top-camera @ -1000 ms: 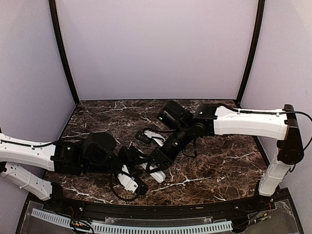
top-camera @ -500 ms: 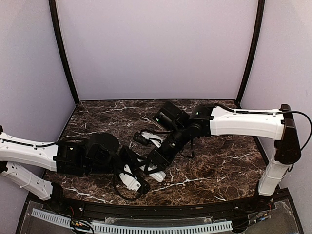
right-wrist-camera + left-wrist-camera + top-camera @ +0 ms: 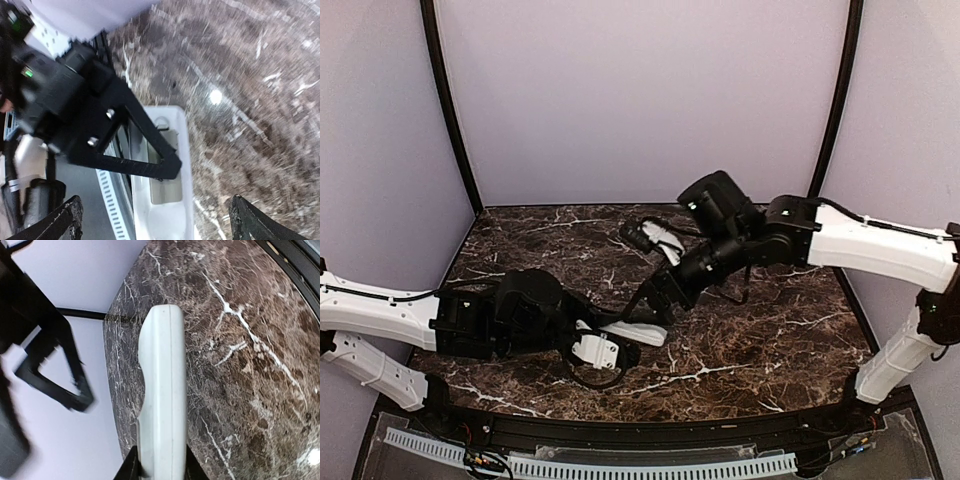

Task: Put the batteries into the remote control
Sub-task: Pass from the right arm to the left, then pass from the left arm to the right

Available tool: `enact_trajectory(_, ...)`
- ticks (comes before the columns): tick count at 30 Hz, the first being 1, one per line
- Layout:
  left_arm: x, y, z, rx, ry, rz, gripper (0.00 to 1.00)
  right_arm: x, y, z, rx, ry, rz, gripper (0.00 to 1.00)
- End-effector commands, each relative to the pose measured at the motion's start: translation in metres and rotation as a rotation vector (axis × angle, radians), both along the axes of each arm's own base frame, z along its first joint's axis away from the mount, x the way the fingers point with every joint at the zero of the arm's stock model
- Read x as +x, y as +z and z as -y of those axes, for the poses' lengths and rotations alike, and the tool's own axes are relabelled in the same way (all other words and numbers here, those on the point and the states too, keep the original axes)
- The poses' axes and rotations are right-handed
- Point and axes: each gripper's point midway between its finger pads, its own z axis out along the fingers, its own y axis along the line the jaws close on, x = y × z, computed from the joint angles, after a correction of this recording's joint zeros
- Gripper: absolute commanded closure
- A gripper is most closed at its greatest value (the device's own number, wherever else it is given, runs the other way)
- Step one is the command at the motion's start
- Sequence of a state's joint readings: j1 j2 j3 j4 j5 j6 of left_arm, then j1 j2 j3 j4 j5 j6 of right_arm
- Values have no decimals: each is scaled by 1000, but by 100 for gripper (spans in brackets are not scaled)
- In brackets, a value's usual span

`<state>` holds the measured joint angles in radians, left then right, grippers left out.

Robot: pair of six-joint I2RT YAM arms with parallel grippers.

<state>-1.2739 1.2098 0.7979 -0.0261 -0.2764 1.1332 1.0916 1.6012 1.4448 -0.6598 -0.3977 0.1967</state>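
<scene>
remote control [image 3: 161, 390] (on edge) points straight out from left fingers [image 3: 132, 471].

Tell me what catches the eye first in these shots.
The white remote control stands out against the dark marble table, pinched in the left gripper near the front edge. Just above it hangs the right gripper, fingers spread wide, and its wrist view looks down into the remote's open battery bay.
</scene>
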Motion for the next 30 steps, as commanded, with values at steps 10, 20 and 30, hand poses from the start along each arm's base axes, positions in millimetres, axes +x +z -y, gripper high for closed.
enact_trajectory(10, 49, 137, -5, -1058, 379, -602, 100, 59, 200, 88, 870, -517, 492, 4)
enact_trajectory(20, 70, 163, -19, -1308, 435, -562, 100, 81, 164, 23, 790, -652, 309, 12)
enact_trajectory(30, 71, 158, -17, -1298, 434, -551, 100, 80, 172, -25, 819, -517, 335, 12)
